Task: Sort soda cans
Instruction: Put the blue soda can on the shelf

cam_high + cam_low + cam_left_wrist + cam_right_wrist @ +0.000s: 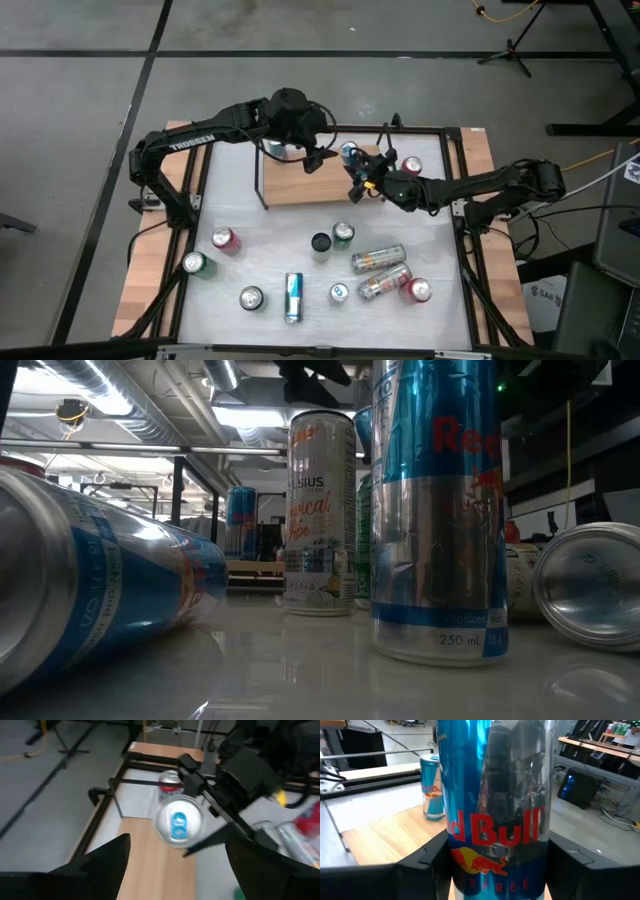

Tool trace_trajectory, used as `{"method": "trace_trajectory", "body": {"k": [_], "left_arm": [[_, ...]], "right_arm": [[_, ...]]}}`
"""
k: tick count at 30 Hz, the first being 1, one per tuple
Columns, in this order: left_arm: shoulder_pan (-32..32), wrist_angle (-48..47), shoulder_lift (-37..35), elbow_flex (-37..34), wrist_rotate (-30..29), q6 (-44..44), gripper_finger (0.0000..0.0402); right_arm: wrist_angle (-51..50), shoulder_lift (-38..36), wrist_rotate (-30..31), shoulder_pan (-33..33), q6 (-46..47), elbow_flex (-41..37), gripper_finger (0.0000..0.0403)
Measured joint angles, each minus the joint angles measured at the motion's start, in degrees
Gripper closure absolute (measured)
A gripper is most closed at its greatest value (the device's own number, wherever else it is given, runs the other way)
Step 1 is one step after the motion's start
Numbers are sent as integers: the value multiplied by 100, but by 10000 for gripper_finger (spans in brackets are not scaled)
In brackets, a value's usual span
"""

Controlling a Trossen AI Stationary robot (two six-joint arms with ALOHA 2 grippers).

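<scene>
Gripping blue-and-silver can point(497, 805) upright | right hand point(358, 172) pinching it | left hand point(318, 158) spread

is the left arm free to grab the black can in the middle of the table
Probably yes: the left end effector is open and empty over the wooden board, and the black cylindrical metal can stands upright with space around it; the green can stands nearest.

Even overhead light fills the high view, casting soft shadows on the tabletop point(300, 240). The low view is dim, backlit by ceiling lights point(110, 400). The left wrist view is motion-blurred at right.
</scene>
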Motion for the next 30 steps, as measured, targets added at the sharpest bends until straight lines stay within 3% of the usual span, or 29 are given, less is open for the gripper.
{"method": "trace_trajectory", "body": {"k": [15,30], "left_arm": [[-499,431,31,0,-803,-355,85],[-583,918,676,-2,-1202,-492,85]], "right_arm": [[362,46,-10,0,4,0,175],[452,46,-198,-6,15,-7,175]]}}
